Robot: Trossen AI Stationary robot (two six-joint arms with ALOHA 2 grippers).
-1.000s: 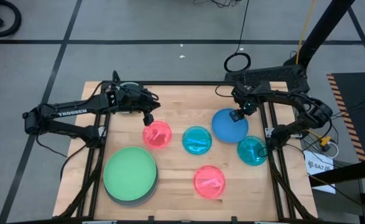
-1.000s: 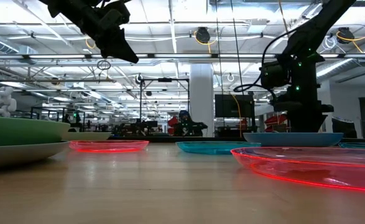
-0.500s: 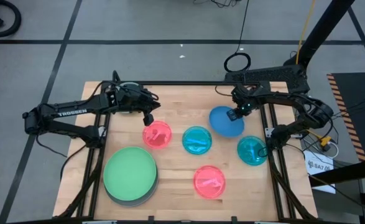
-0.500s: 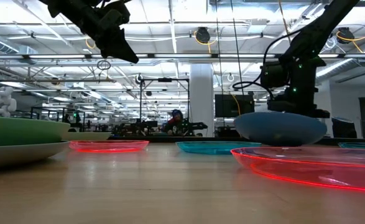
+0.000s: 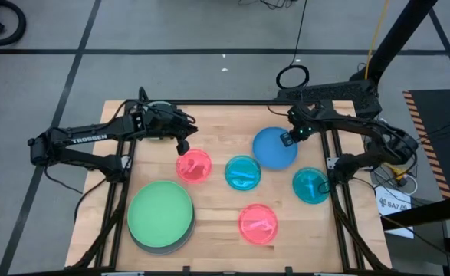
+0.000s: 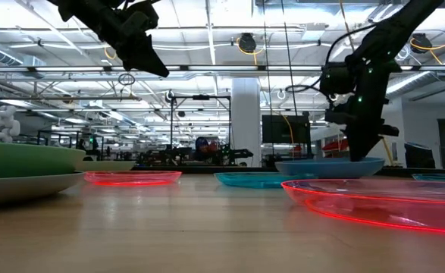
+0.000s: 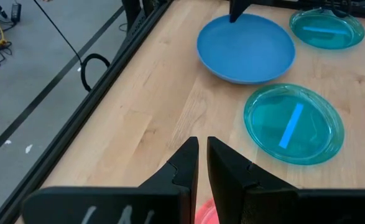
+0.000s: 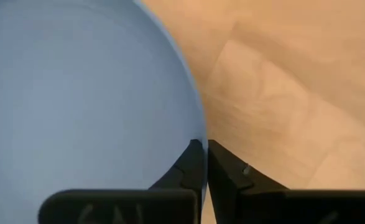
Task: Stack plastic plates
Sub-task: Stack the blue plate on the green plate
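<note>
The blue plate point(image 5: 273, 149) is at the table's far right, with my right gripper point(image 5: 290, 137) shut on its rim; it shows in the low view as blue plate point(image 6: 328, 167) and gripper point(image 6: 356, 148). My left gripper point(image 5: 183, 146) hangs shut and empty in the air above a small pink plate point(image 5: 193, 165). Two teal plates point(image 5: 243, 172) point(image 5: 311, 185) and another pink plate point(image 5: 257, 224) lie flat on the wood. The large green plate point(image 5: 160, 211) sits on a grey plate point(image 5: 163, 248) at the near left. My right gripper pinches the blue plate's rim point(image 8: 193, 127) on its far right side between the two fingers, one inside the rim and one outside. The fingers slant steeply down from above. The plate sits nearly level, low over the table; whether its opposite edge touches the wood, I cannot tell.
A pale plate point(image 5: 158, 106) lies partly hidden under my left arm at the far left. Black frame rails point(image 5: 333, 153) run along the table's sides. Bare wood lies between the green plate and the near pink plate.
My right gripper has shut on the blue plate's rim and risen slightly. The plate tipped up at that rim, then settled nearly level, and has shifted a little toward the table's left and far edges.
</note>
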